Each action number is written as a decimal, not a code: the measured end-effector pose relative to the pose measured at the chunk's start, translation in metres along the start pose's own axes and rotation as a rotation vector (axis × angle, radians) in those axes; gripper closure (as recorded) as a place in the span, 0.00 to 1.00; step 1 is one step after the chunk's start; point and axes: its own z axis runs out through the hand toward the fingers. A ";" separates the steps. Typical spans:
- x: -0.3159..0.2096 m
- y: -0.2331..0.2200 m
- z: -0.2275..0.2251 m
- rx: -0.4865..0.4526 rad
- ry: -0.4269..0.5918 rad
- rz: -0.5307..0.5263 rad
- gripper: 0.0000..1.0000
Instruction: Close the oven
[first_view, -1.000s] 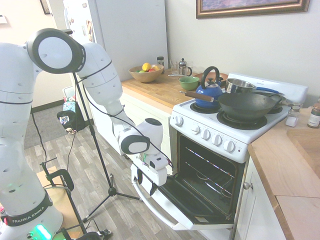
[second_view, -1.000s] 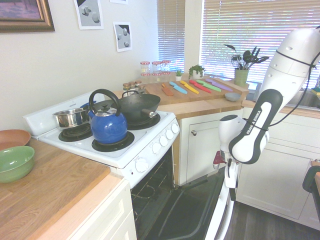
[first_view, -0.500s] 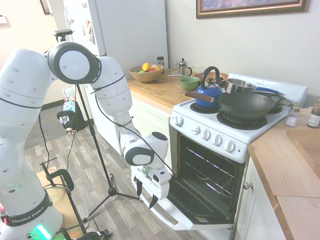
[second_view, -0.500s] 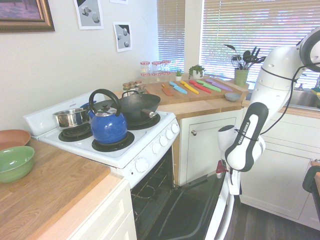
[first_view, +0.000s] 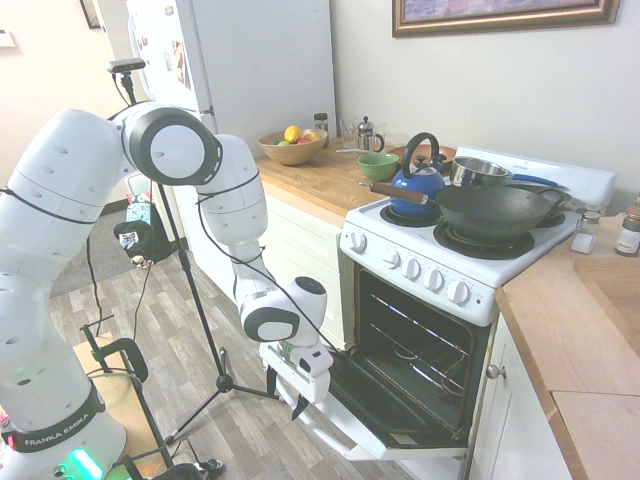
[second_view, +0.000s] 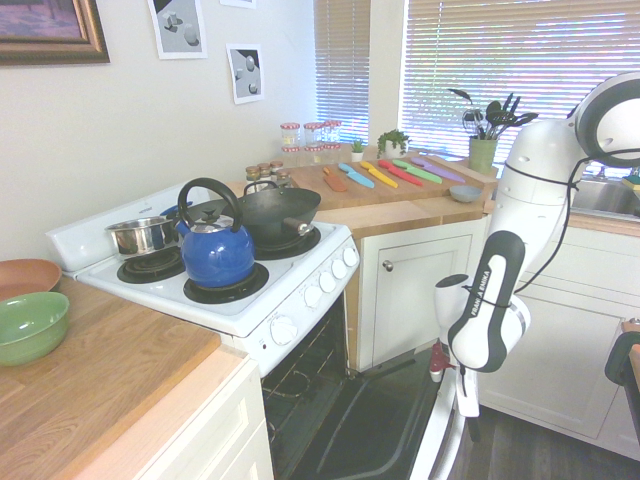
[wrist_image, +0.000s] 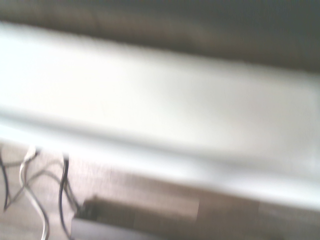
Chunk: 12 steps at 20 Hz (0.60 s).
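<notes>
The white oven (first_view: 440, 275) stands between wooden counters with its drop-down door (first_view: 385, 400) lying fully open and the dark racked interior showing. My gripper (first_view: 284, 393) hangs low at the door's front edge, right by the white bar handle (first_view: 325, 432). Its two dark fingers (first_view: 270, 381) point down and stand apart, open, with nothing held. From the other side the oven (second_view: 290, 300) and its door (second_view: 385, 425) show with the gripper (second_view: 452, 385) at the handle end. The wrist view is a blurred white band, the door's edge (wrist_image: 160, 115), over wood-look floor.
A blue kettle (first_view: 418, 183), a dark wok (first_view: 495, 210) and a steel pot (first_view: 478, 170) sit on the burners. A green bowl (first_view: 378, 165) and a fruit bowl (first_view: 292, 145) stand on the counter beside the white fridge (first_view: 260, 70). White cabinets (second_view: 410, 290) flank the oven.
The arm has bent lower and the gripper has come down from above the door's front edge to the level of the handle. The door has stayed open.
</notes>
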 end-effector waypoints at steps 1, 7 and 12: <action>0.004 -0.002 -0.002 0.006 0.016 -0.001 0.00; 0.012 -0.003 0.013 0.025 0.093 0.011 0.00; 0.011 -0.007 0.006 0.050 0.140 0.047 0.00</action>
